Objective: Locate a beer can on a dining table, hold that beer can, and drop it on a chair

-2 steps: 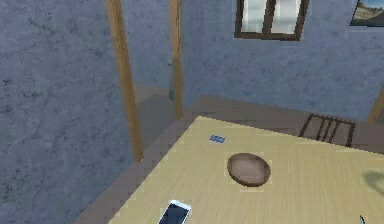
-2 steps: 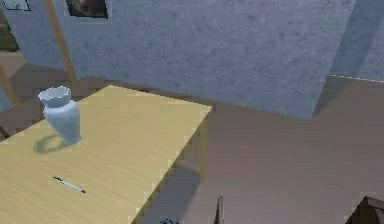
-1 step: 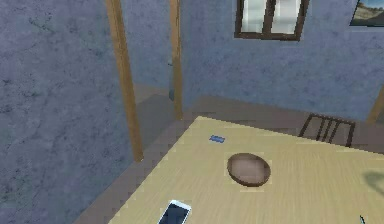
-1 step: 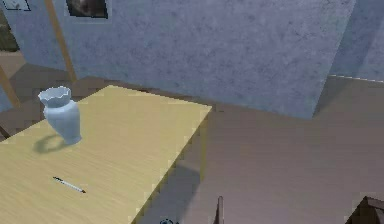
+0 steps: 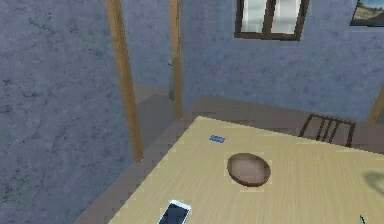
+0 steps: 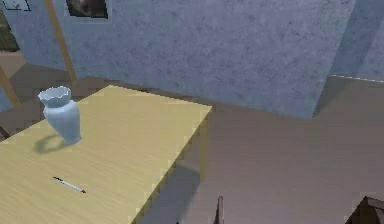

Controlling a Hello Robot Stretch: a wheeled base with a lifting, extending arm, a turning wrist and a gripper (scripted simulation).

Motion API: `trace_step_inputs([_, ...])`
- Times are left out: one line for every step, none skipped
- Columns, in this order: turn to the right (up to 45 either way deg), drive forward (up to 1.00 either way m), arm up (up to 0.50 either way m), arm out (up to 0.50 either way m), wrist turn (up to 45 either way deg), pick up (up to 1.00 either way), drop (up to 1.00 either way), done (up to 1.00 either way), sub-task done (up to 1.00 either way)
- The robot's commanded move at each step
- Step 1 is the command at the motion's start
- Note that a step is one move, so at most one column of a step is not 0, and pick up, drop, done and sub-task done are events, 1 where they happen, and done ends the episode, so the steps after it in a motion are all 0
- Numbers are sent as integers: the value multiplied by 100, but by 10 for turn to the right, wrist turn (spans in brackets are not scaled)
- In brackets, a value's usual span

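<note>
A light wooden dining table [image 5: 290, 195] takes up the lower right of the forward view. On it lie a brown bowl [image 5: 249, 168], a phone [image 5: 175, 213] near the front edge and a small blue flat thing [image 5: 215, 138] by the far corner. A dark wooden chair [image 5: 327, 128] stands behind the table's far side. In the arm side view the table [image 6: 130, 130] carries a pale blue-white vase [image 6: 62, 113] and a thin pen [image 6: 70, 185].
Two wooden posts [image 5: 125, 75] frame an opening in the blue wall left of the table. A window [image 5: 270, 17] sits high on the far wall. Bare brown floor [image 6: 290, 160] lies beyond the table's end, and a dark chair top [image 6: 219, 208] pokes up at the bottom edge.
</note>
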Motion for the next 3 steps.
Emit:
trace_step_inputs([0, 0, 10, 0, 0, 0, 0, 0, 0])
trace_step_inputs([0, 0, 0, -8, 0, 0, 0, 0, 0])
trace_step_inputs([0, 0, 0, 0, 0, 0, 0, 100, 0])
